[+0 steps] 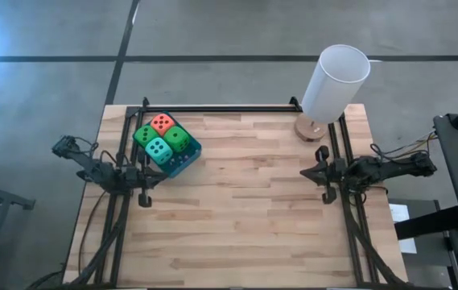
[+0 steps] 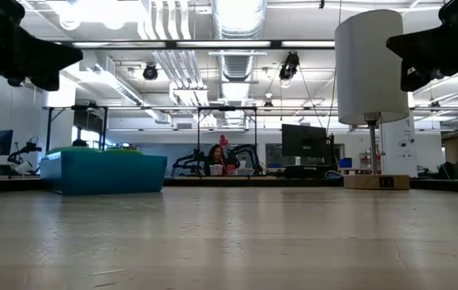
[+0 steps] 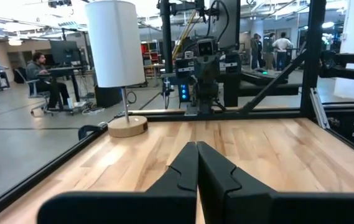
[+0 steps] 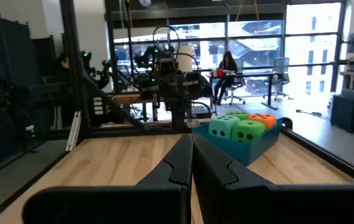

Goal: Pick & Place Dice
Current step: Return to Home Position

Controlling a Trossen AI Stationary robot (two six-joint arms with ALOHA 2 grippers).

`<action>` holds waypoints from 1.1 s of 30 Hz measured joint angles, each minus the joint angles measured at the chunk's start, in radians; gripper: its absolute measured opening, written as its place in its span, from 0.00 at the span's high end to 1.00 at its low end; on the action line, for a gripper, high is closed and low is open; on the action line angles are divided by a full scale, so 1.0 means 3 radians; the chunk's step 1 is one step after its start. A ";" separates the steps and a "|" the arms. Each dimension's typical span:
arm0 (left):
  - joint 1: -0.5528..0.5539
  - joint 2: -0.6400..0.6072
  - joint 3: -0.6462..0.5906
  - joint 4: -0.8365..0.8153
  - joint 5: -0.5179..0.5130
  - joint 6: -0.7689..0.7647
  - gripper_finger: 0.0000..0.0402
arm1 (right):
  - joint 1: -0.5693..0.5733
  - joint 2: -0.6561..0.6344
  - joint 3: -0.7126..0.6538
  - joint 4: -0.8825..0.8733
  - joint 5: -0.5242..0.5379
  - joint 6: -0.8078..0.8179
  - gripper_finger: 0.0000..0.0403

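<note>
Left gripper: I'm watching the left gripper [image 1: 150, 176] hanging at 9 o'clock of the pale wooden plank table [image 1: 245, 225], near the tray's 7 o'clock side. In the left wrist view [image 3: 196, 158] its two dark fingers are pressing flat together with nothing between them.

Right gripper: the right gripper [image 1: 319, 173] is hanging over at 3 o'clock, well apart from the tray. In the right wrist view [image 4: 192, 152] its fingers are also meeting with no gap and carrying nothing.

Tray: the small blue plastic tray [image 1: 187, 161] is sitting at 10 o'clock of the table, turned at an angle to the table's edges. From table height [image 2: 104, 173] it's showing as a low blue box on the left.

Dice: all four are sitting inside the tray, packed two by two and touching.
- the orange-red soft die with dark pips [image 1: 162, 123] is taking the 12 o'clock spot
- the teal soft die [image 1: 158, 148] is at 6 o'clock
- one bright green soft die [image 1: 144, 134] is at 9 o'clock
- the other bright green soft die [image 1: 179, 138] is at 3 o'clock

Lamp: the tall lamp with a white cylinder shade and round wooden base [image 1: 335, 80] is standing at 1 o'clock, near the right gripper but not touching it.

Room: a seated person [image 4: 229, 65] is showing far behind the tray.
</note>
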 joint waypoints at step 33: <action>-0.0003 0.0000 -0.0003 -0.0015 -0.0019 -0.0004 0.97 | -0.0001 0.0005 0.0000 -0.0004 0.0124 -0.0097 0.98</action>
